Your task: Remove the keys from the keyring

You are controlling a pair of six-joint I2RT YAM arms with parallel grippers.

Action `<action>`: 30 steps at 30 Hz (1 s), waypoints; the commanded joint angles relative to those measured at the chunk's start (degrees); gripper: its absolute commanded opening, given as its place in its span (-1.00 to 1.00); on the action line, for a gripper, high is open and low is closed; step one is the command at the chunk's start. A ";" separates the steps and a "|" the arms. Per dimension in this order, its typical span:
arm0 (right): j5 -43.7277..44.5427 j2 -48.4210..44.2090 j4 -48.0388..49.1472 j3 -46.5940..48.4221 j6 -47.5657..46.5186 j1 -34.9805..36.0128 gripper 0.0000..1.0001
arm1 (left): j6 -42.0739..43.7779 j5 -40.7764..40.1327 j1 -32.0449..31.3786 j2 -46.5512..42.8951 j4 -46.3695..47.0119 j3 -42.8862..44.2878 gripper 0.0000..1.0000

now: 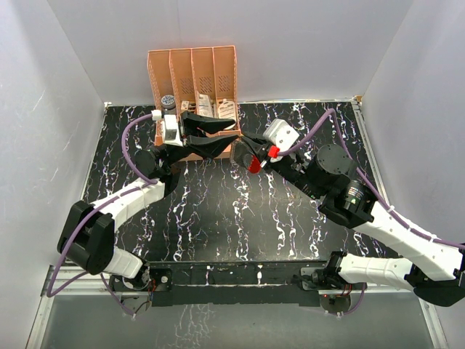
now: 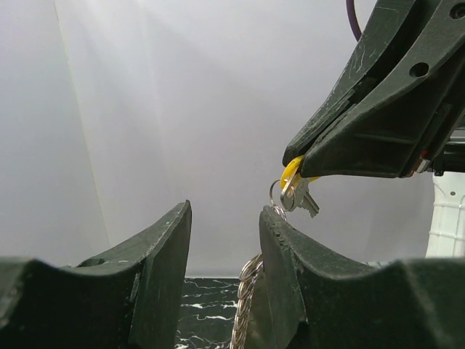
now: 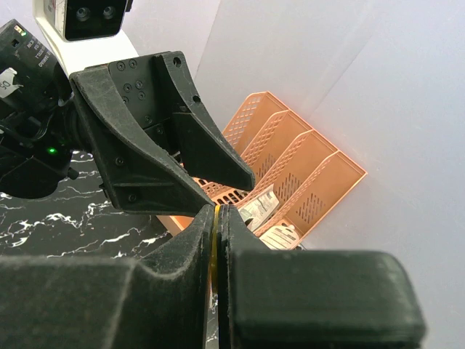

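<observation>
If marble, black table; white walls

No readable text, small white sticker too blurred to read

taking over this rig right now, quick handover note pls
right gripper: shut on the yellow piece, held up off the table.
left gripper: open, tips just under the bunch, gripping nothing.
keyring and small key hang right below the yellow piece; a chain drops through the left gripper's gap.
done: bunch lifted. left: the key looks to be on the ring, not yet taken off.
</observation>
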 commanded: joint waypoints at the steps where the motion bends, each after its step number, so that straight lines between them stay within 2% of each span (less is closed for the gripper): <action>1: -0.01 -1.58 4.39 1.16 0.10 -0.17 -1.00 | 0.09 1.52 0.04 -0.96 2.77 1.50 -0.17; 30: 0.53 -1.25 4.65 1.32 -0.29 -0.17 -1.00 | -9.16 4.48 -0.08 2.74 9.68 2.86 -0.15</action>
